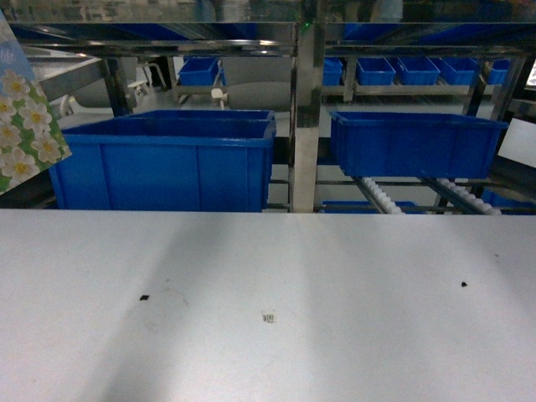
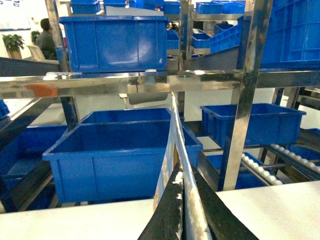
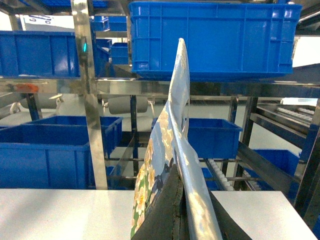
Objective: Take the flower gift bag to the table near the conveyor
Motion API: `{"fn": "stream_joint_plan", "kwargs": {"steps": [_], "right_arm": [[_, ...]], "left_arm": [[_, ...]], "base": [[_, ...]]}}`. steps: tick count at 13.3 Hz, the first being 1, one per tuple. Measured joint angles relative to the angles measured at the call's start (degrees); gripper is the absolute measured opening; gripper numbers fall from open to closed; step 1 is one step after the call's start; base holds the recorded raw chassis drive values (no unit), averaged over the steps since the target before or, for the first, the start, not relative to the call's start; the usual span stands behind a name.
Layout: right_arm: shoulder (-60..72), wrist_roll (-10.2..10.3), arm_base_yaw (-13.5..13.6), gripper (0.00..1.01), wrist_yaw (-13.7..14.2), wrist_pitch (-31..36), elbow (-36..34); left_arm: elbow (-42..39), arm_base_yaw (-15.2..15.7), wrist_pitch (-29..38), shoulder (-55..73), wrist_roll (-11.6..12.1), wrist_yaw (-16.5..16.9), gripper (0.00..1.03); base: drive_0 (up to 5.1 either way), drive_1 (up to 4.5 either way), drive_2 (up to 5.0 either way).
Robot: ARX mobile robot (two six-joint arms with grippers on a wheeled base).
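Observation:
Only a corner of the flower gift bag (image 1: 25,126), white blossoms on green and pale blue, shows at the head view's far left edge, held above the white table (image 1: 335,268). Neither gripper appears in the head view. In the left wrist view my left gripper (image 2: 181,172) is shut on the bag's thin upright edge (image 2: 172,135). My right gripper (image 3: 179,172) is likewise shut on the bag (image 3: 172,115), whose floral side faces left. The conveyor (image 1: 381,197), steel tracks with small white rollers, slopes just behind the table's far right edge.
Two large blue bins (image 1: 167,163) (image 1: 414,142) sit on the steel rack just beyond the table's far edge, split by a shiny upright post (image 1: 303,126). More blue bins fill the shelves above and behind. A small sticker (image 1: 268,316) and dark specks mark the tabletop.

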Motion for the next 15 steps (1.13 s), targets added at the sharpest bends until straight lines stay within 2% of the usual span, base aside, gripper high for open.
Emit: {"fn": "stream_joint_plan", "kwargs": {"steps": [3,4,5,7,8,10,12,13,15], "right_arm": [[0.1,0.0,0.0,0.02,0.0,-0.2,0.0],[0.1,0.0,0.0,0.12,0.0,0.0,0.0],[0.1,0.0,0.0,0.02,0.0,-0.2,0.0],[0.1,-0.3,0.0,0.02,0.0,-0.2,0.0],[0.0,-0.2,-0.4,0.02,-1.8,0.2,-0.1],[-0.2,0.0,0.4,0.02,-2.0,0.6,-0.9],[2.1,0.4,-2.4,0.02,-4.6,2.6,-1.1],[4.5,0.5,-4.7,0.02,-6.9,4.2,-1.8],[13.2,0.5,-9.8,0.02,-11.6,13.3,-3.3]], "left_arm": [[0.0,0.0,-0.3,0.5,0.0,0.0,0.02],[0.0,0.0,-0.1,0.5,0.0,0.0,0.02],[0.0,0.0,-0.1,0.5,0.0,0.0,0.02],[0.0,0.0,-0.1,0.4,0.0,0.1,0.02],[0.0,0.0,-0.1,0.4,0.0,0.1,0.02],[0.0,0.0,-0.1,0.4,0.0,0.1,0.02],[0.0,0.0,-0.1,0.4,0.0,0.1,0.02],[0.0,0.0,-0.1,0.4,0.0,0.1,0.02],[0.0,0.0,-0.1,0.4,0.0,0.1,0.02]], "base": [[0.0,0.0,0.0],[0.0,0.0,0.0],[0.0,0.0,0.0],[0.0,0.0,0.0],[0.0,0.0,0.0],[0.0,0.0,0.0],[0.0,0.0,0.0],[0.0,0.0,0.0],[0.0,0.0,0.0]]}}
